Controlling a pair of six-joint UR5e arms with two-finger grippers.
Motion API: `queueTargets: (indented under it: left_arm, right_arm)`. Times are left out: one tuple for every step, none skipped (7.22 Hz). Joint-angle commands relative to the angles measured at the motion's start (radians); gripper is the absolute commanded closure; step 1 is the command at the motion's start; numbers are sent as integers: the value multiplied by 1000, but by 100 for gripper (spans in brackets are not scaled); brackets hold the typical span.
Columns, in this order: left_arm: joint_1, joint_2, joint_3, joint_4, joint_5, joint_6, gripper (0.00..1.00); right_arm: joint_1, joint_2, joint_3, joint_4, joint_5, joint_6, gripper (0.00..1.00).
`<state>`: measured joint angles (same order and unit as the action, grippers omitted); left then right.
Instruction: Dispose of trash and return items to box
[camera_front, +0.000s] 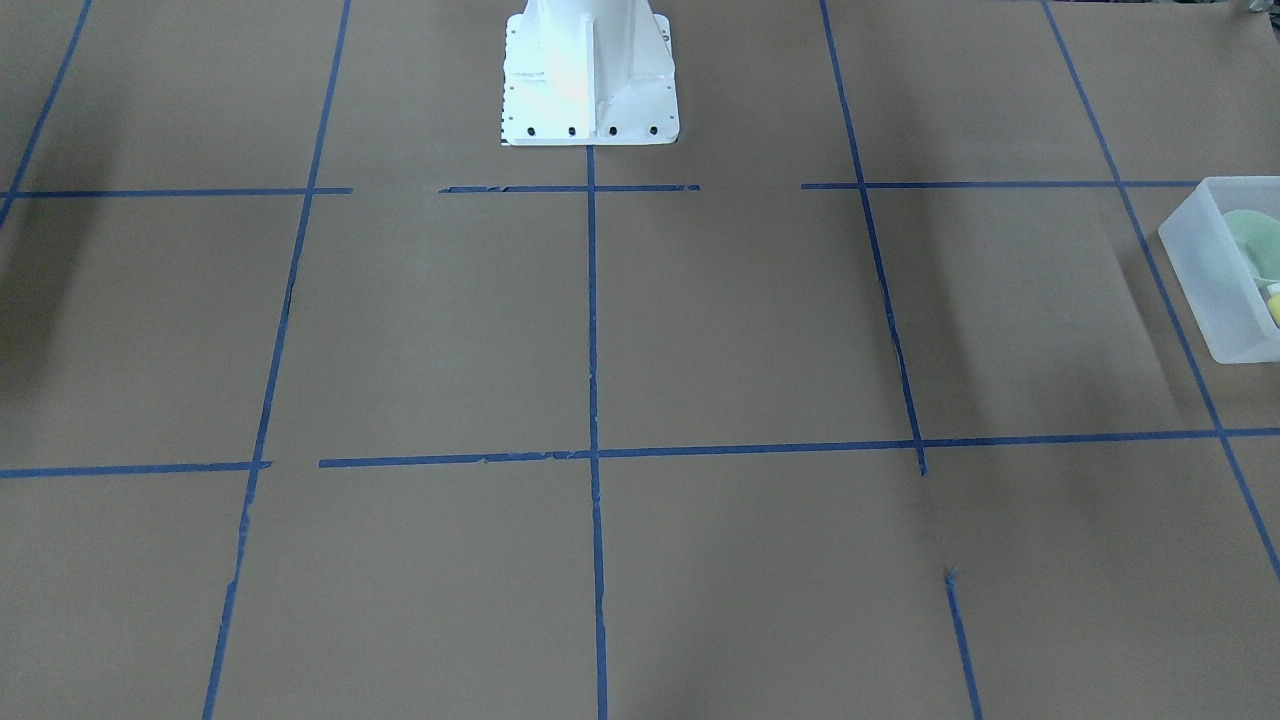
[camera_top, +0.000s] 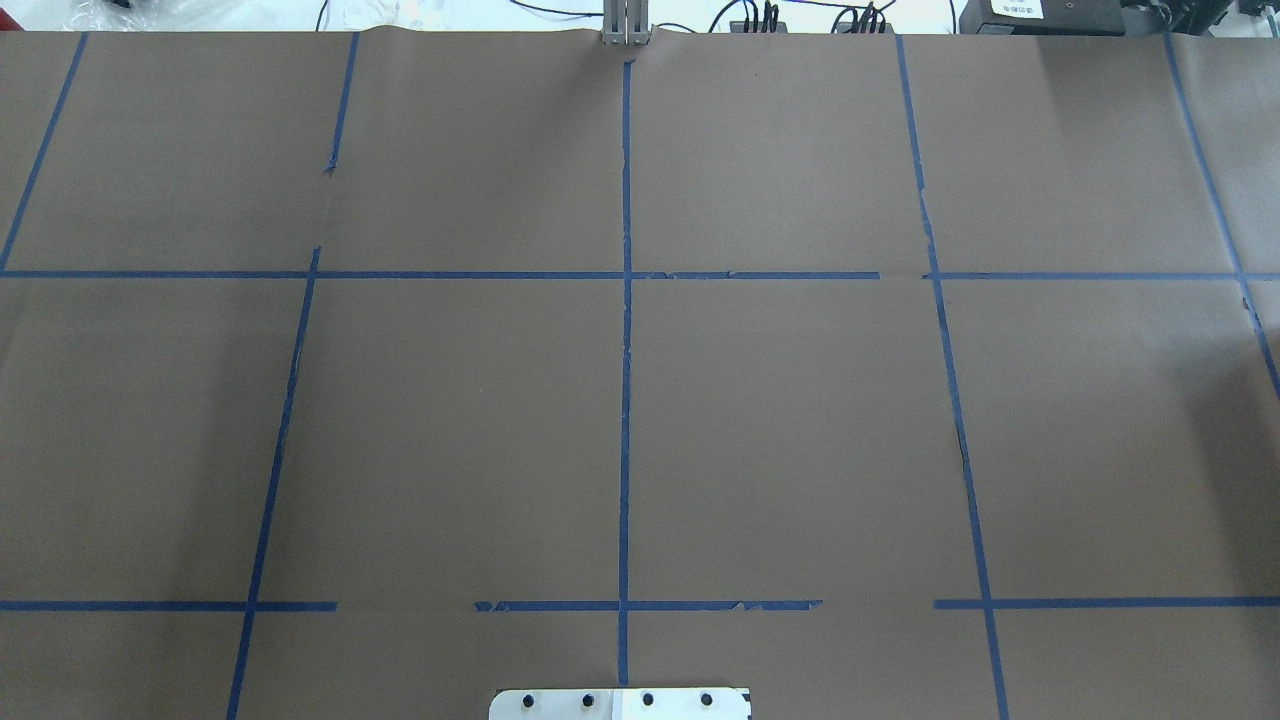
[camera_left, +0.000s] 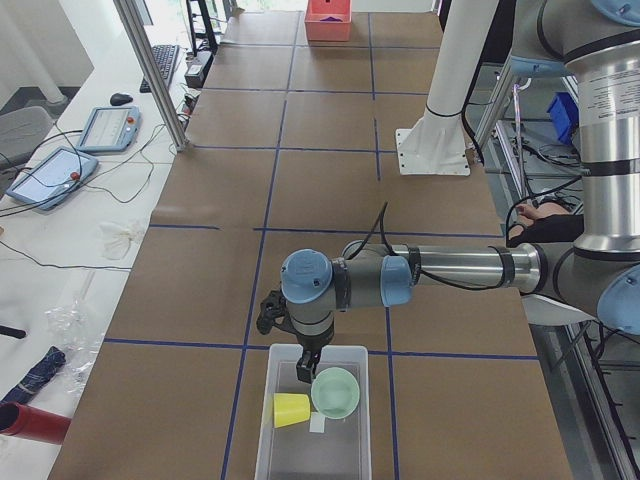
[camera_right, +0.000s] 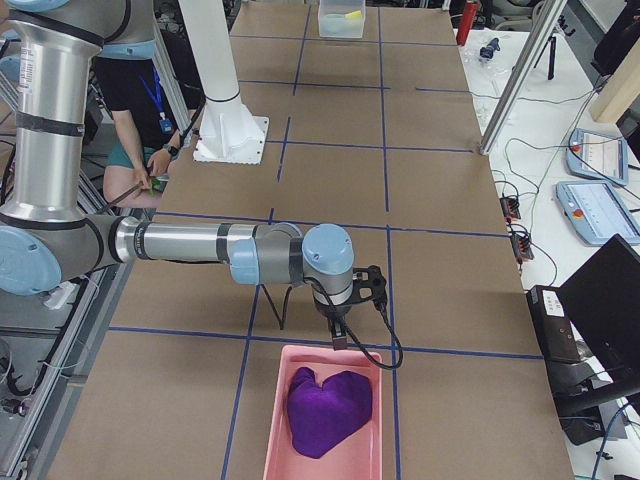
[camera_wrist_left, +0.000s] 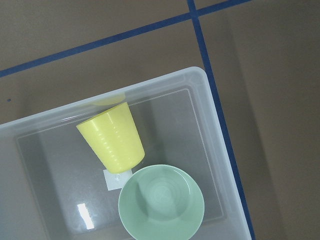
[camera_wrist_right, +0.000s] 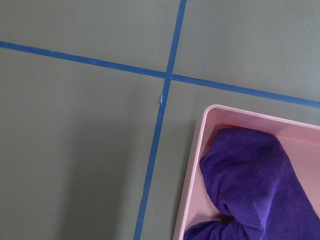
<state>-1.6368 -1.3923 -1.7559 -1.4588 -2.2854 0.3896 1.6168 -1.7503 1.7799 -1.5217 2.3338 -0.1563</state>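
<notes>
At the robot's left end of the table (camera_top: 450, 420), our left gripper (camera_left: 306, 368) hangs fingers-down over the box (camera_left: 264, 435), above the end farther from the side camera. Only that side view shows the fingers, so we cannot tell whether they are apart or together.

Inside the box, the yellow cup (camera_left: 291, 409) lies tipped on its side, below and slightly left of the gripper in that view. The green bowl (camera_left: 335, 392) sits just beside the cup to the right, well below the fingertips. In the wrist view the cup's narrow end reaches the bowl's rim. Both rest on the box floor, and a small white patch (camera_wrist_left: 114, 179) shows on that floor by the cup.

At the table's other end, our right gripper (camera_right: 340, 338) points down at the rim of a pink bin (camera_right: 276, 420), on the side nearest the table's middle. A purple cloth (camera_right: 328, 410) lies bunched inside the bin. Here too we cannot tell how the fingers stand.
</notes>
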Motion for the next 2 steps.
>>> queueTargets:
  left_arm:
    - [-2, 3, -1, 0, 0, 0, 0]
    - [-2, 3, -2, 0, 0, 0, 0]
  right_arm:
    - [0, -2, 1, 0, 2, 1, 0]
    - [0, 0, 1, -2, 4, 1, 0]
